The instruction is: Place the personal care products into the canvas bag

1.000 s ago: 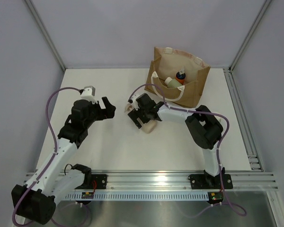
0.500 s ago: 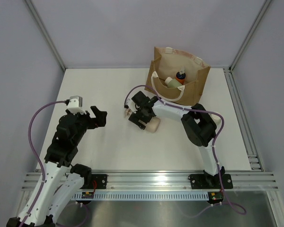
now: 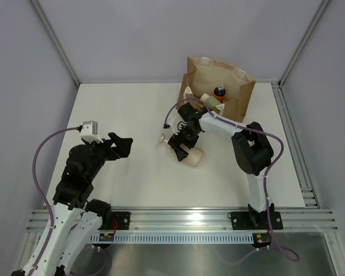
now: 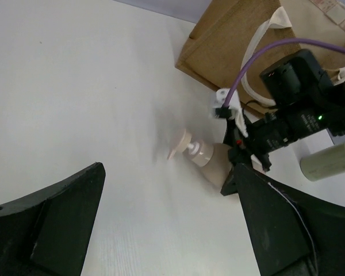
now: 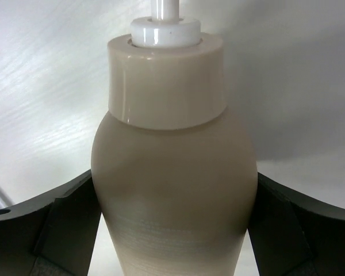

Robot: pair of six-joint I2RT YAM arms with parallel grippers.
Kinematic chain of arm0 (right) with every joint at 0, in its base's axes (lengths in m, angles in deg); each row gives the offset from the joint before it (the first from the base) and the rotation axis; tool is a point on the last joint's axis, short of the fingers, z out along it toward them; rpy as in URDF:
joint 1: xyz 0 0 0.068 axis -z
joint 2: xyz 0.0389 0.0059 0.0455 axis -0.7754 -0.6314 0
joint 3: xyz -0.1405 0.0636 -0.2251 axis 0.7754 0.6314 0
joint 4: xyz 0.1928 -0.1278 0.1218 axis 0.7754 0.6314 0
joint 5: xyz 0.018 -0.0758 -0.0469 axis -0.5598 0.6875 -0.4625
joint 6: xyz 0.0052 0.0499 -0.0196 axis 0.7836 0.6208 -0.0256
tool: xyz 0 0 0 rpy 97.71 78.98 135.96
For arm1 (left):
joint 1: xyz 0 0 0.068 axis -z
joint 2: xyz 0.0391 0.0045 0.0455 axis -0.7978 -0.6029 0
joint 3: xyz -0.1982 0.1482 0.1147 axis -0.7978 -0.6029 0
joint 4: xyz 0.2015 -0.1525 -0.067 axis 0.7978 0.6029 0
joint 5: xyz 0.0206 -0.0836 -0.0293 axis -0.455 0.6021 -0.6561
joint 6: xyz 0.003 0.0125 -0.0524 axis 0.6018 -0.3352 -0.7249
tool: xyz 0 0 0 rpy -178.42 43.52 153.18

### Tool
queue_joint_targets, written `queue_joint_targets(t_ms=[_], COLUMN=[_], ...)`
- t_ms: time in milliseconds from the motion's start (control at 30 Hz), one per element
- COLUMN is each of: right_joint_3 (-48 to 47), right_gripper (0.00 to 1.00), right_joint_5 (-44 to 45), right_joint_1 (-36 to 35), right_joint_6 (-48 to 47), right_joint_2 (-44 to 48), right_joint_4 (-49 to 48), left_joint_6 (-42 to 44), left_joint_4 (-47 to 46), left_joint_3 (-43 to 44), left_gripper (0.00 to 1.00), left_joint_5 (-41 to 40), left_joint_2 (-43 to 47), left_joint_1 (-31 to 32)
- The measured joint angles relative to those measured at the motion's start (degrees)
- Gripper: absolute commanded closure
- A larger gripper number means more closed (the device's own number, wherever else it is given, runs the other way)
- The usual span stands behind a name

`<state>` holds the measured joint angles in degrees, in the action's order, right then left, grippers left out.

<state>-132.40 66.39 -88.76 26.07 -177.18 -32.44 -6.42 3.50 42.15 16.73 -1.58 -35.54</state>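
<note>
The beige plastic pump bottle [image 3: 192, 156] lies on its side, pump pointing toward the left gripper [image 3: 122, 145], which gapes empty, well apart. The right gripper [image 3: 181, 146] straddles its body, fingers [image 5: 69, 213] wide along both flanks; whether they squeeze cannot be told. Just behind, the tan woven canvas bag [image 3: 241, 109] holds a small orange bottle [image 3: 219, 96] and a pale olive bottle [image 3: 208, 99].

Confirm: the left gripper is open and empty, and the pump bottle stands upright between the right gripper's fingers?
No. The pump bottle lies on its side, not upright; the top view shows it. It is between the fingers of the right gripper, and the left gripper is open and empty.
</note>
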Motion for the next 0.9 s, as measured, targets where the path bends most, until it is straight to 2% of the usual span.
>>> queue_joint_targets(t_ms=[200, 467, 733, 900], right_joint_3=[-0.68, -3.80, -5.07, -5.51], right_gripper=[1.00, 1.00, 1.00, 1.00], right_joint_5=[-12.13, -24.28, -29.73, -31.78], right_joint_1=[7.72, 8.63, 8.79, 8.83], right_joint_6=[-1.38, -1.79, 2.21, 3.80], right_joint_2=[3.54, 6.36, 13.22, 13.75], right_joint_4=[3.41, 7.69, 3.72, 3.76], left_joint_6=[-2.86, -4.81, -6.40, -6.64], left_joint_4=[-1.31, -5.03, -9.53, -10.45], left_joint_3=[-3.26, -4.02, -7.72, -9.51], left_gripper=[0.01, 0.01, 0.01, 0.01], left_joint_5=[2.60, 5.64, 8.96, 10.67], left_joint_2=[-0.20, -1.01, -5.01, -7.52], left_joint_1=[0.00, 0.00, 0.00, 0.00])
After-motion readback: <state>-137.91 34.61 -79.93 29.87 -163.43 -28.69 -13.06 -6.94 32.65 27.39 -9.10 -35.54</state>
